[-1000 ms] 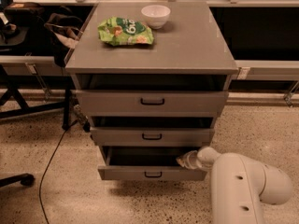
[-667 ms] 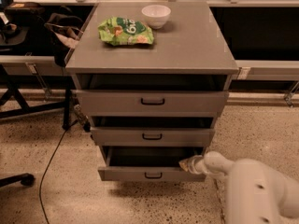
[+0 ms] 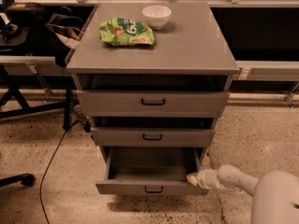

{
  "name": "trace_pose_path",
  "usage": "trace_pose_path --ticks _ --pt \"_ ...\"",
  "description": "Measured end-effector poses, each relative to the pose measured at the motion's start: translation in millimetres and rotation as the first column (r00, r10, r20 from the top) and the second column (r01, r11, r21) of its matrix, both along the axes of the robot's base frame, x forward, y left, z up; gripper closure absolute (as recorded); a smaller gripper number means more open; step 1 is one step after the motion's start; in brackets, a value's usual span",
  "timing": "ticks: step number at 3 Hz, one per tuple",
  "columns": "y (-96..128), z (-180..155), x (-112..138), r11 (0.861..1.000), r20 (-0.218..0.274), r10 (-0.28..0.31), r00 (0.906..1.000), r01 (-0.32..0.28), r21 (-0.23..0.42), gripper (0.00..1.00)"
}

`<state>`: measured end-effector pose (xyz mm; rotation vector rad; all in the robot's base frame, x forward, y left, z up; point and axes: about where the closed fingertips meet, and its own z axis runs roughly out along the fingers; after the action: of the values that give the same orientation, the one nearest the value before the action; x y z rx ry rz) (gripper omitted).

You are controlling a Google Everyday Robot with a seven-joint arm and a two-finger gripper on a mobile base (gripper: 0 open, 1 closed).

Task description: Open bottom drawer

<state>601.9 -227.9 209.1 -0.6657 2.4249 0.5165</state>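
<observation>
The grey cabinet (image 3: 154, 45) has three drawers with small black bar handles. The bottom drawer (image 3: 152, 186) is pulled well out, and its inside shows as a bare grey tray. Its handle (image 3: 153, 189) sits at the middle of the front. My gripper (image 3: 193, 178) is at the drawer's right front corner, at the top edge of the front. The white arm (image 3: 243, 183) reaches in from the lower right.
The top drawer (image 3: 153, 102) and middle drawer (image 3: 153, 137) stand slightly out. A green snack bag (image 3: 126, 31) and a white bowl (image 3: 156, 16) sit on the cabinet top. A black cable (image 3: 53, 157) runs over the floor on the left, near chair legs.
The bottom drawer has come further out of the cabinet. My gripper moved with its right front corner, forward and to the right.
</observation>
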Motion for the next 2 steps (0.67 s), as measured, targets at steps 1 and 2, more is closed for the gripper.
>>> trace_pose_path --ticks 1,2 --pt "15.8 -18.8 3.6 0.995 -0.051 0.093 0.9943 -0.094 -0.018 1.0" --pt "18.9 -23.3 3.7 0.994 -0.063 0.112 0.9918 -0.113 -0.015 1.0"
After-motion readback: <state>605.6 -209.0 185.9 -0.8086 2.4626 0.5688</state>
